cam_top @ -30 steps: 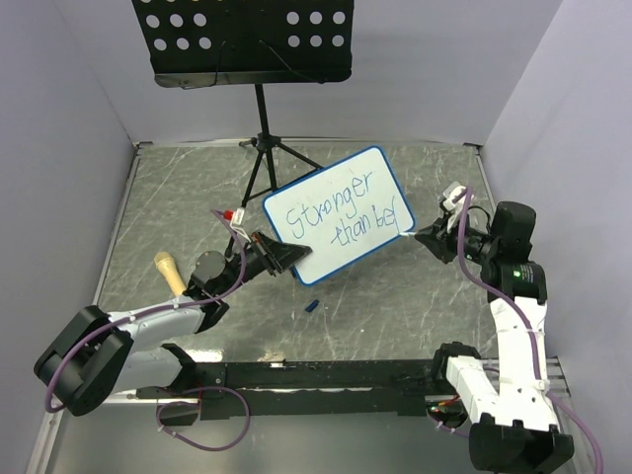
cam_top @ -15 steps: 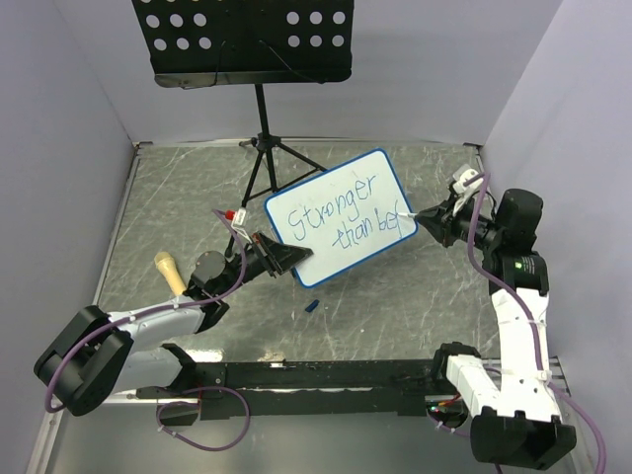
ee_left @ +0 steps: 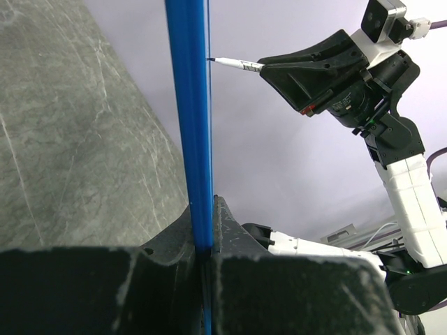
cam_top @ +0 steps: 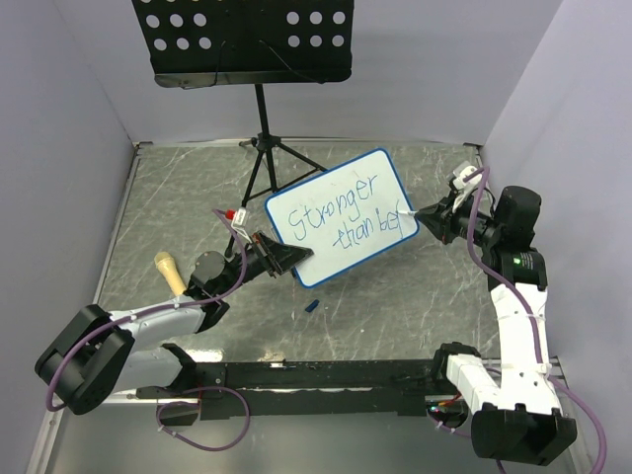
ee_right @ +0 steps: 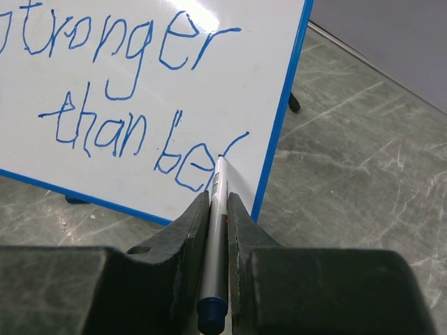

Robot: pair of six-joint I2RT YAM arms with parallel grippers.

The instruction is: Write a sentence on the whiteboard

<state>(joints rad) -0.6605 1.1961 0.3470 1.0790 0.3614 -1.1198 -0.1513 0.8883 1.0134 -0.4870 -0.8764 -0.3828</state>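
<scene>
1. Whiteboard (cam_top: 341,217) stands tilted at frame centre, its long axis running lower left to upper right. The blue sentence (cam_top: 344,212) reads "Stronger than be" plus a part stroke.
2. Left gripper (cam_top: 288,259) is clamped tight on the board's lower-left edge.
3. Right gripper (cam_top: 427,214) is pinched shut on a pen (ee_right: 218,195). It's the nearer arm, with the board just to its left in the top view.
4. Pen tip seems to touch just after "be", close to the board's right border.

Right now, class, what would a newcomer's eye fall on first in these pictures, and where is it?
The blue-framed whiteboard stands tilted mid-table, its near edge clamped in the left gripper. On it, the sentence in blue marker reads "Stronger than be", and the right gripper holds a pen with its tip at the last letter. A black music stand rises behind.
</scene>
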